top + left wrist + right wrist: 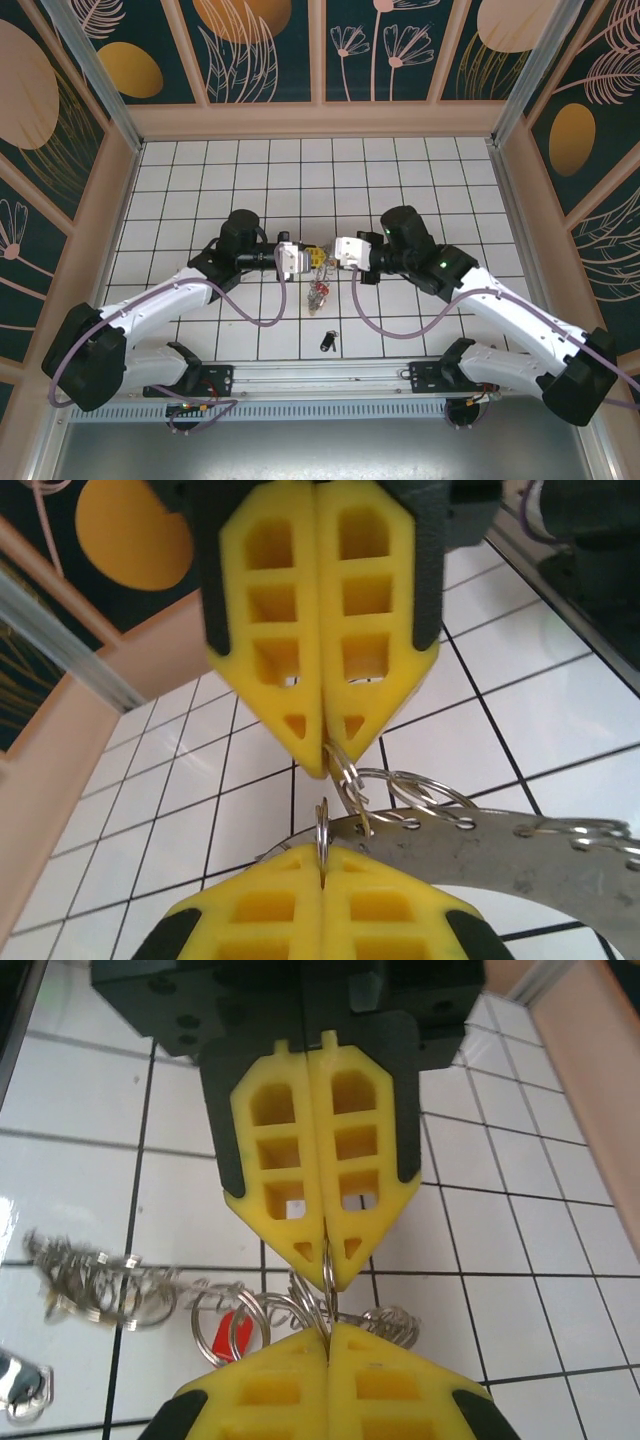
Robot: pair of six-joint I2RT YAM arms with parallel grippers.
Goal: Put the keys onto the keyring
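- L gripper [322,763] & R gripper [328,1272] tip to tip over mid-table [250,180], raised off the tiles. Prob. so the bunch hangs free and loops can be worked w/o dragging.
- L jaws pressed fully shut, nipping one of the thin split rings [400,792] at the very tips. Nothing else seen btwn the pads.
- R jaws shut as well, w/ another wire loop caught edge-on at the tips, directly opposite L.
- Opposed pinch likely meant to steady one loop while the other gets pulled or twisted. Can't tell which side does which.
- Keyring [500,845]: flat grey band w/ small holes along its edge, reaching right from the fingertips in L wrist view. Several split rings threaded through those holes. Carried in the air by the pinched loops, not gripped on the band itself as far as can be told.
- Keys [320,293] dangling just near of the meeting tips in top view. Red tag [228,1335] hanging among the loops, left of the tips in R wrist view.
- Black key [328,341] lying alone on the tiles, nearer the arm bases, apart from the bunch. Judged not yet on, so task only part done.
- Risk: thin wire held at the fingertip ends only, so could slip or spring out under twist and drop the whole bunch.
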